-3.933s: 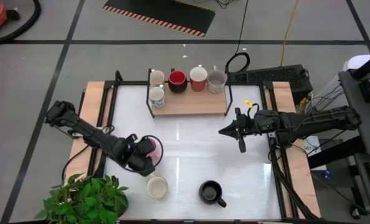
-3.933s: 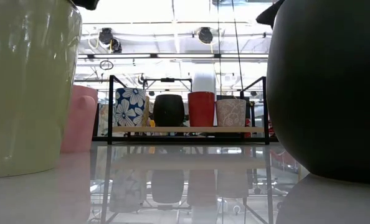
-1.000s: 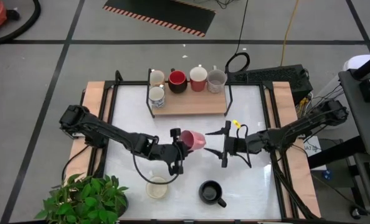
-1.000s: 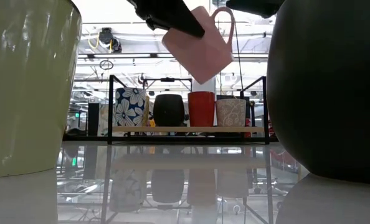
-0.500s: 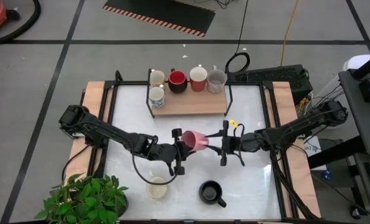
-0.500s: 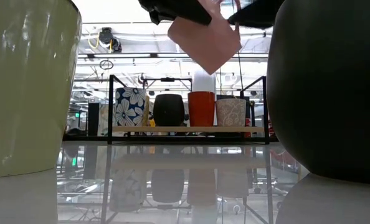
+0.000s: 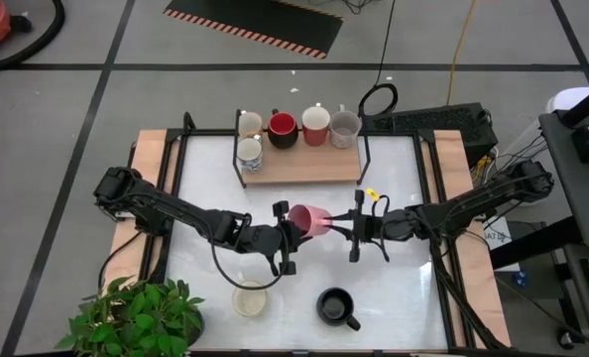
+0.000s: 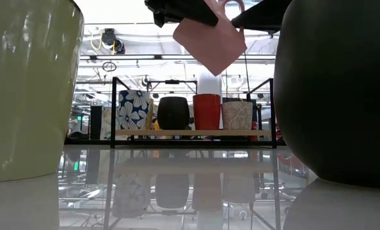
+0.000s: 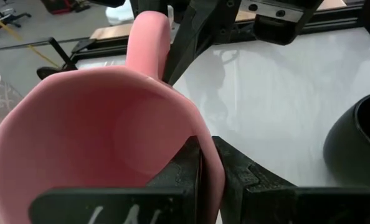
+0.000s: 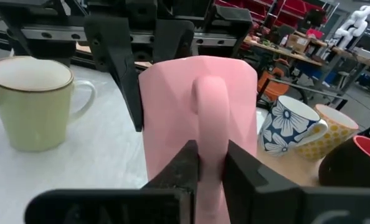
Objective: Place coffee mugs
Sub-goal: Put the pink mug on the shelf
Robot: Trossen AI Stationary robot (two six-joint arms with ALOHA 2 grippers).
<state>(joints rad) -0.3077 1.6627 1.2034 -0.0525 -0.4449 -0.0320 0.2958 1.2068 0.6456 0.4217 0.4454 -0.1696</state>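
Note:
A pink coffee mug hangs in the air over the middle of the table, between my two grippers. My left gripper is shut on its rim, coming from the table's left. My right gripper is shut on its handle, coming from the right. Two more coffee mugs stand on their bases near the front edge: a cream one and a black one. Several others stand on the wooden rack at the far side. My left gripper pinches the pink mug's rim wall, one finger inside the mug and one outside. The fingers come from the table's left, slanting a little downward. The mug is lifted clear and tilted, its mouth toward this gripper. My right gripper pinches the pink mug's handle between its two fingers, which lie across the handle loop. They come about level from the table's right. The mug hangs tilted, clear of the table, its handle toward this gripper.
A green potted plant stands at the near left corner. The rack has a black frame and holds a floral mug, a red-and-black mug and others. Bare white tabletop lies to the near right.
My right gripper has moved a little toward the table's left, up to the pink mug, and has shut on its handle. The mug has been lifted into the air in my left gripper, tipping slightly.

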